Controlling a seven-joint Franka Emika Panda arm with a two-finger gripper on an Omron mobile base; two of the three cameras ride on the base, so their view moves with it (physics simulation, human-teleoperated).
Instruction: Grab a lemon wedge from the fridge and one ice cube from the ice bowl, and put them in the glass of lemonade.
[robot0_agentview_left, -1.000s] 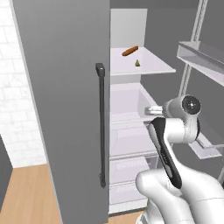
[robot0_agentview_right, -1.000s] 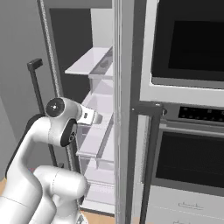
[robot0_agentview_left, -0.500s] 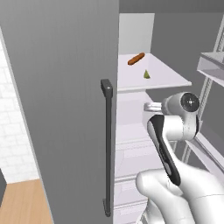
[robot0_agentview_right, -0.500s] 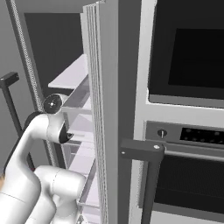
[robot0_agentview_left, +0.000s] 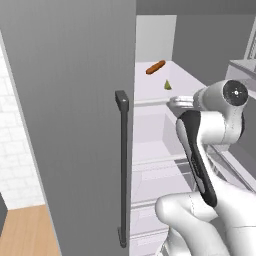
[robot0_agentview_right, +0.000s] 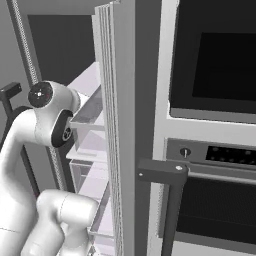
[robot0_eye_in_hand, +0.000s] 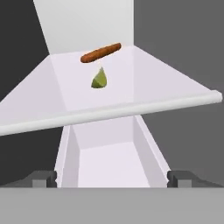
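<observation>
Reaching toward the fridge shelf, the pincer (robot0_eye_in_hand: 112, 178) has its two dark tips spread wide at the bottom left and bottom right of the hand view, with nothing between them. Just above the tips is a white drawer (robot0_eye_in_hand: 111, 157), and across the middle runs the front edge of a white shelf (robot0_eye_in_hand: 109, 111). On that shelf, a little above the middle of the hand view, sits the lemon wedge (robot0_eye_in_hand: 99, 79), small and yellow-green. Right behind it, close but apart, lies a long orange-brown sausage (robot0_eye_in_hand: 101, 52).

In the left base view the wedge (robot0_agentview_left: 167, 85) and the sausage (robot0_agentview_left: 155, 67) are at the upper middle, and the pincer (robot0_agentview_left: 176, 102) pokes out just below and beside the wedge. The grey fridge (robot0_agentview_left: 70, 100) door with its black handle (robot0_agentview_left: 122, 165) covers the left half.

Compared with a moment ago, the whole picture has grown closer: the camera has moved toward the fridge. The door looks bigger, and the wedge and sausage sit as they did on the shelf. In the right base view the door edge (robot0_agentview_right: 117, 125) now stands in the middle, with the oven (robot0_agentview_right: 215, 130) at the right.
</observation>
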